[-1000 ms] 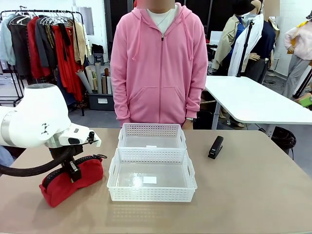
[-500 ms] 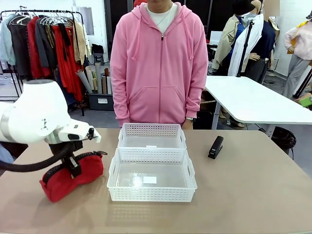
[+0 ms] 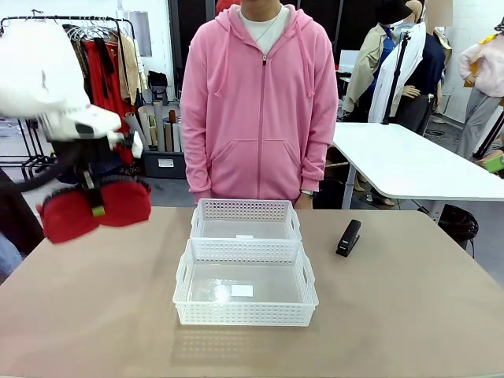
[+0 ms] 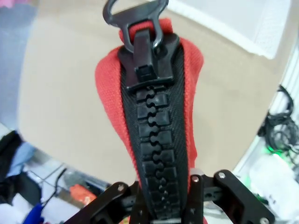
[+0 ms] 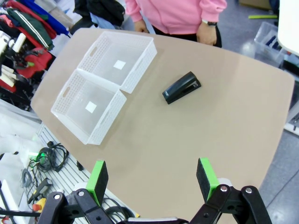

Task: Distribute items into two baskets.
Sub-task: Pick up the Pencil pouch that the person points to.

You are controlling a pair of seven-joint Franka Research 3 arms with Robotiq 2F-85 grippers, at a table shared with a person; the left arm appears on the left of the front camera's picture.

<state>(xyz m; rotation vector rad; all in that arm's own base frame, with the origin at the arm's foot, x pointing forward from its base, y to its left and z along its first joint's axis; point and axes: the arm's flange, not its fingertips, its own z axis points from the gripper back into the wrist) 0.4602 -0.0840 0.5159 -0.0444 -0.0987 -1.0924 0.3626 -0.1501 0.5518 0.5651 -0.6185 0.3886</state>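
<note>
My left gripper is shut on the middle of the red zip pouch and holds it in the air above the table's far left corner, left of the baskets. In the left wrist view the pouch hangs from the closed fingers with its black zipper facing the camera. Two white lattice baskets stand end to end at the table's middle: the near one and the far one, both empty. The small black stapler lies on the table right of the far basket. My right gripper is open, high above the table, with the stapler and the baskets below it.
A person in a pink hoodie stands at the far edge behind the baskets, hands down. The brown table has free room right of and in front of the baskets. A clothes rack stands behind on the left, a white table on the right.
The left arm has lifted the red pouch off the table, up and slightly left. Baskets, stapler and person have not moved.
</note>
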